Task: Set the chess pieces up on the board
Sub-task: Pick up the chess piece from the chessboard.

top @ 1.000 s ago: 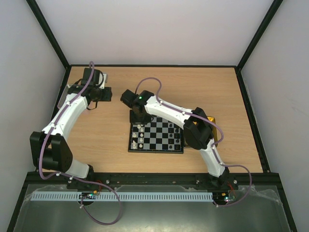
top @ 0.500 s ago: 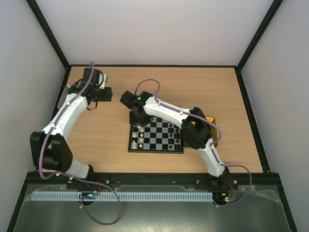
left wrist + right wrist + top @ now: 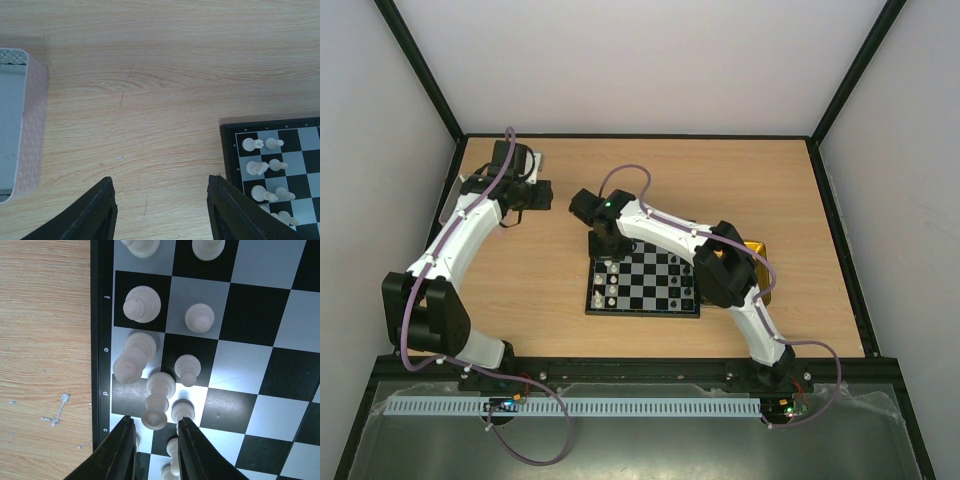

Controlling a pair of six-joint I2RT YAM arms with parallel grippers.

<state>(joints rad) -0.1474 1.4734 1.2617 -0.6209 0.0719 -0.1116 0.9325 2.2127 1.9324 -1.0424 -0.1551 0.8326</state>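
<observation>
Right claw (image 3: pixel 156 420) straddles a white piece (image 3: pixel 155 401), jaws slightly apart and not touching it; I should travel only vertically, sparing crowded neighbours (image 3: pixel 187 369).

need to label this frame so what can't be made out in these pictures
Top external: the right arm covers part of the small black-and-white checkered chessboard and most of the shiny yellow tray; pieces too small to identify.
Right wrist: bottom edge cuts off the right gripper; whether it touches the tall white chess piece is unclear.
Left wrist: left edge cuts off the pale patterned-walled tray.
</observation>
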